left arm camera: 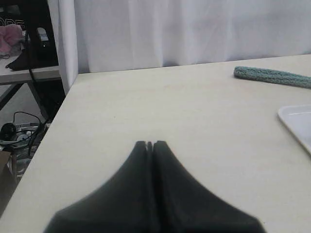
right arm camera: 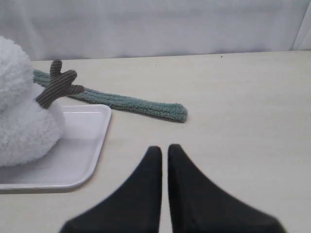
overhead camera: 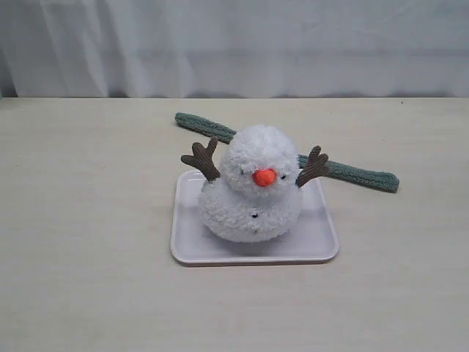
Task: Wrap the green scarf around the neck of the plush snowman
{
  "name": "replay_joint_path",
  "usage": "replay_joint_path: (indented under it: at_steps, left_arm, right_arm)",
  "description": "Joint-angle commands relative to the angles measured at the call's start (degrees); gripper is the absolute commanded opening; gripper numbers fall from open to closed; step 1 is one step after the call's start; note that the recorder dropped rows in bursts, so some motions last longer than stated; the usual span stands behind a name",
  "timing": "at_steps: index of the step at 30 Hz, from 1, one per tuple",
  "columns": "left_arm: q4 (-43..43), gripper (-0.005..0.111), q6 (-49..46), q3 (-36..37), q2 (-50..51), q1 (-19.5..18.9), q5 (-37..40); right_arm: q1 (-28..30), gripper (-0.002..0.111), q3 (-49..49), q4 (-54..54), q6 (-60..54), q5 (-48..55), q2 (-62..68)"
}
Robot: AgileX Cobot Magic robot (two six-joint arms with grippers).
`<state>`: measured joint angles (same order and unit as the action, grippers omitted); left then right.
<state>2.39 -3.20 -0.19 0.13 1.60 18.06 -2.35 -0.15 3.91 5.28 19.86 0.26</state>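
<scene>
The plush snowman (overhead camera: 253, 187) sits upright on a white tray (overhead camera: 322, 246), orange nose facing the exterior camera, brown twig arms raised. The green scarf (overhead camera: 359, 176) lies flat on the table behind it, running diagonally from back left to right, its middle hidden by the snowman. Neither gripper shows in the exterior view. My left gripper (left arm camera: 150, 143) is shut and empty over bare table, with the scarf's end (left arm camera: 272, 76) far off and the tray's corner (left arm camera: 299, 124) nearer. My right gripper (right arm camera: 164, 148) is shut with a hairline gap, empty, short of the scarf (right arm camera: 141, 106) and beside the tray (right arm camera: 82, 155) and snowman (right arm camera: 19, 111).
A white curtain (overhead camera: 234, 44) hangs behind the pale wooden table (overhead camera: 88, 279). The left wrist view shows the table's side edge (left arm camera: 53, 121), with cables and clutter (left arm camera: 19, 131) on the floor beyond it.
</scene>
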Motion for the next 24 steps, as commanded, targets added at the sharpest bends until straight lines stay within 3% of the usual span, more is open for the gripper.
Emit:
replay_joint_path:
  at_steps: [1,13,24]
  left_arm:
    - [-0.15,0.000,-0.14,0.19,-0.13,0.48,-0.36]
    - [-0.15,0.000,-0.14,0.19,-0.13,0.48,-0.36]
    - [-0.15,0.000,-0.14,0.19,-0.13,0.48,-0.36]
  right_arm:
    - [0.17,0.004,0.15,-0.09,-0.14,-0.22,-0.26]
    - [0.17,0.004,0.15,-0.09,-0.14,-1.37,-0.26]
    - [0.17,0.004,0.15,-0.09,-0.14,-15.71,-0.26]
